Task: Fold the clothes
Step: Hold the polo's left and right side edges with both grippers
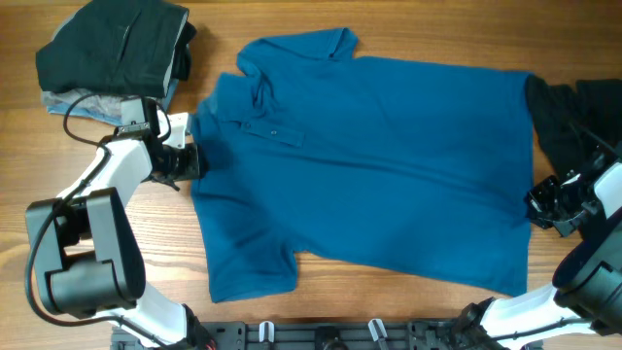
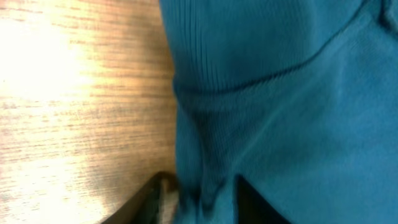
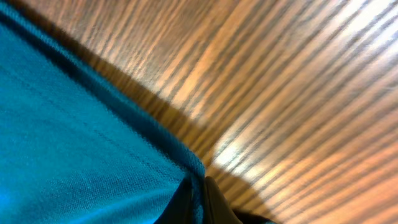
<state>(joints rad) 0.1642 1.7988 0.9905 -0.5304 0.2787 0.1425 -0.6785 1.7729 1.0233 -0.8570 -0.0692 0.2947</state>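
Blue and soft, your shirt (image 1: pixel 389 165) lies flat on the wood table (image 1: pixel 389 306) and will likely flop and slide, so hold it by edges: your right gripper (image 3: pixel 198 191) pinches the hem corner tight, while your left gripper (image 2: pixel 199 200) sits loose, fingers apart, round the edge beside the collar.

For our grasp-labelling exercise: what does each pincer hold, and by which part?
Right pincer: shut on the polo shirt at its hem edge. Left pincer: astride the shirt's edge beside the collar; grip cannot be told.

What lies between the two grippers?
The blue polo shirt, spread flat, fills the stretch from left gripper to right gripper; the overhead view shows it.
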